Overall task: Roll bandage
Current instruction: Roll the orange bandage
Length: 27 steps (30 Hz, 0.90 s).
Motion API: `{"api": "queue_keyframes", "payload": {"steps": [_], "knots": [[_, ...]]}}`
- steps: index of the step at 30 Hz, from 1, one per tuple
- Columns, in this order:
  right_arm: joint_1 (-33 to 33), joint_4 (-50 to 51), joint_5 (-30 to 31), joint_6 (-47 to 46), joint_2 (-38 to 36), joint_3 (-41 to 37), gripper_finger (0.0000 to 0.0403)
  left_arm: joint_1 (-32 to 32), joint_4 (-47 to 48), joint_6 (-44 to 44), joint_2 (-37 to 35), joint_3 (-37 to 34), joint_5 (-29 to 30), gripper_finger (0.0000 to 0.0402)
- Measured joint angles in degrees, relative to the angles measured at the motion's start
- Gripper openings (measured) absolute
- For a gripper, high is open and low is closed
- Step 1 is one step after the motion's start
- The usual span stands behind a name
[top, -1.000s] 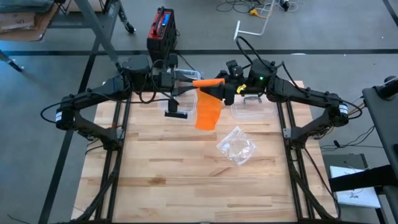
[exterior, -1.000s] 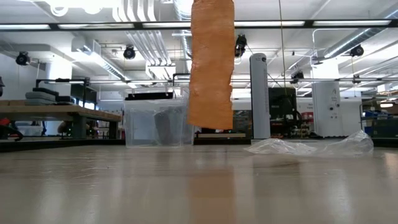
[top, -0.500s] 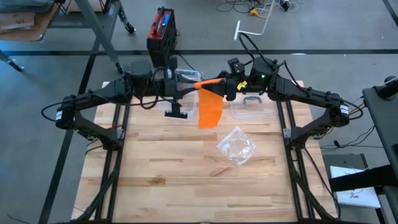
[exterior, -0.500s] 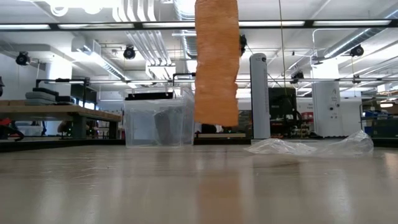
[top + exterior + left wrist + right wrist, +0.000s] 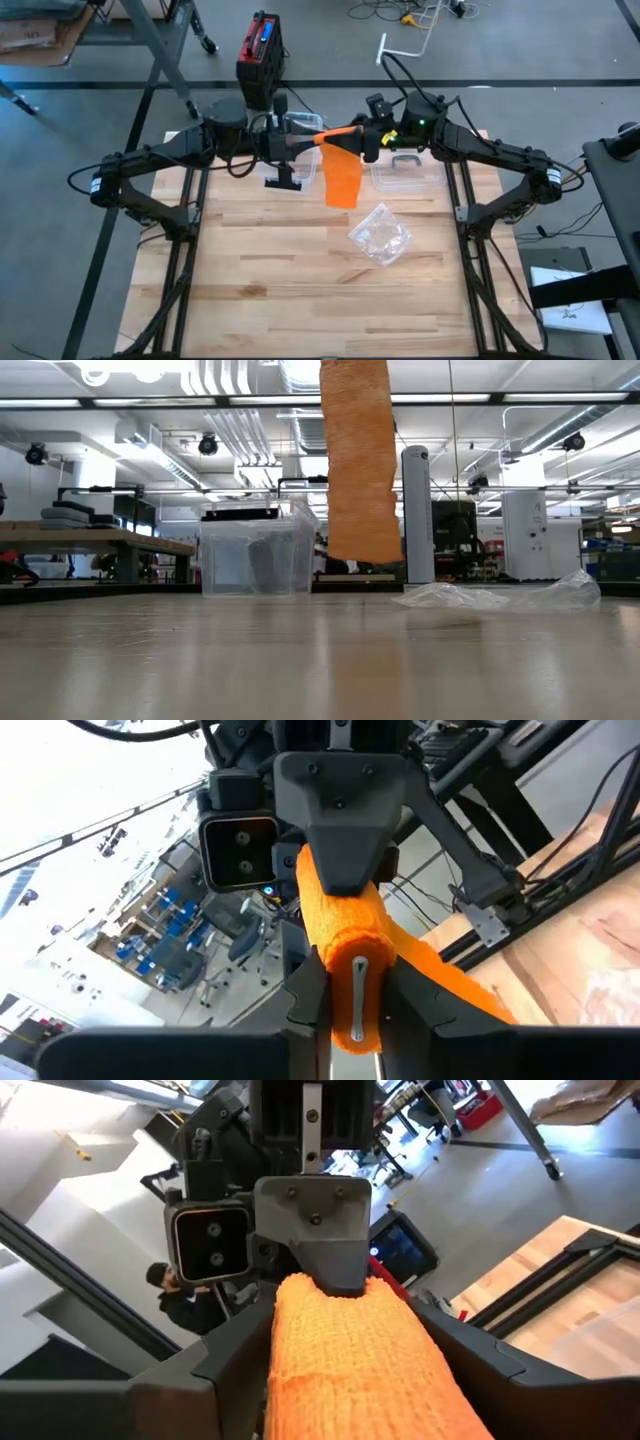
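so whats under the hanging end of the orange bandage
Bare wooden table: the orange bandage hangs clear of it in the low view. A clear bin stands behind. The roll's core is hidden between both tools.

The bandage is a coarse, loosely woven orange cloth, matt and rough, with a crinkled crepe grain that shows plainly where it hangs and where it is wound. The left claw and right claw are hard dark plastic with a dull, smooth finish, fixed with small bright metal screws. The table is pale butcher-block wood in glued strips, smooth with a soft sheen. Near its far edge stand clear plastic boxes, glossy and see-through. A crumpled clear plastic bag lies toward the right edge, thin, wrinkled and shiny.
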State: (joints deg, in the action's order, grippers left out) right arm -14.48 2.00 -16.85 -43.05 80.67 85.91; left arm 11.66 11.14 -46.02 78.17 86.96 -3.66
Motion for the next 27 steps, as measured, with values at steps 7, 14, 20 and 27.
{"api": "queue_keyframes", "payload": {"steps": [7, 14, 20, 27], "knots": [[0.0, -0.2, 0.1, 5.9, 0.0, 0.0, 0.0161, 0.0, 0.3, 8.1, 0.0, 0.0, 0.1, 0.0113], [0.2, -1.5, -0.6, 18.4, 0.1, 0.0, 0.0132, 0.1, 4.2, 24.9, -0.8, 0.3, -1.6, 0.0211], [0.8, -2.1, 0.3, 36.1, 0.1, 0.0, 0.0123, 1.0, 2.8, 40.0, -2.0, 0.3, -8.5, 0.0267], [3.2, -4.4, 3.9, 48.1, 0.5, 0.0, 0.0121, 1.2, -0.2, 40.5, -2.1, 0.3, -9.3, 0.0271]]}}
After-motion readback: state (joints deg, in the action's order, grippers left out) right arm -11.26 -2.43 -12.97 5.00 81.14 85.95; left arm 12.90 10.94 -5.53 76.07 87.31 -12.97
